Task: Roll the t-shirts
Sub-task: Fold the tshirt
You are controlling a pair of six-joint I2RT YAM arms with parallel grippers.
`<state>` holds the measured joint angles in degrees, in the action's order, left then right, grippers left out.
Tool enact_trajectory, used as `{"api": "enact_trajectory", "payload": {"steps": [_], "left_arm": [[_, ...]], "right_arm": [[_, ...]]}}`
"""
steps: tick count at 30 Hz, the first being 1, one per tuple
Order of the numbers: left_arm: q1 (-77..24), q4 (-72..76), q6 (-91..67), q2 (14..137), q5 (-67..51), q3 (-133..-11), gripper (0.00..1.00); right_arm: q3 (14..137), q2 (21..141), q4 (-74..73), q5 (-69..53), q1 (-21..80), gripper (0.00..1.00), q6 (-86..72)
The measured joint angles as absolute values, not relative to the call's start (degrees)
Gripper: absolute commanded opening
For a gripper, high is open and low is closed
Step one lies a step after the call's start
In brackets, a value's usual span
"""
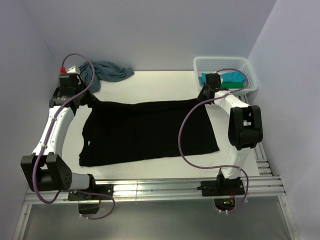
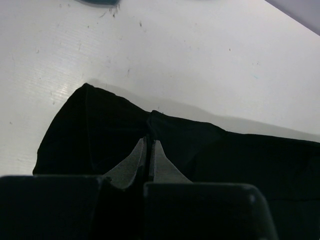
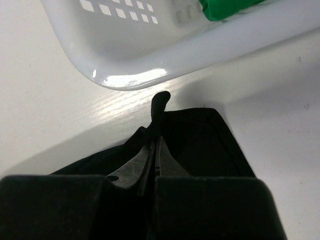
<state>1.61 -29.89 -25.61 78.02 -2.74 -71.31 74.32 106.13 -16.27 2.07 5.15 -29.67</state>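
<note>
So the white worktop [image 1: 165, 80] took up about a third of the shot, and the big black t-shirt [image 1: 150, 132] was spread pretty much flat across the middle of it. Its far edge ran roughly parallel to the far edge of the worktop. No roll in it at all as far as I could see, so I'd say the rolling itself hadn't begun on this one.

The white mesh basket [image 1: 200, 64] sat in the far right corner. The dusty-blue shirt [image 1: 112, 71] was bunched in a heap at the far left corner, not rolled either. In the basket were the turquoise shirt [image 1: 235, 78] and a green shirt [image 3: 225, 7]. I couldn't tell if those two were rolled or just stuffed in.

Then the small stuff. The left tool [image 2: 149, 145] was clamped shut on the black t-shirt's far left corner, with a pinch of cloth between its fingers. The right tool [image 3: 156, 142] was clamped shut on the far right corner, just beside the basket wall, with a little nub of black fabric poking out past its tips.

My read: both far corners were gripped and ready for the first roll toward the near edge. That left basically everything to do.
</note>
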Motion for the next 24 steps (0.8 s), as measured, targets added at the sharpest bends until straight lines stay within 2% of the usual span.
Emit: {"api": "enact_trajectory", "payload": {"steps": [24], "left_arm": [[1.6,-32.0,-30.1,66.0,-3.8,-59.2,0.0]], "right_arm": [[65.1,100.2,-15.2,3.7,6.2,0.0,-29.6]]}}
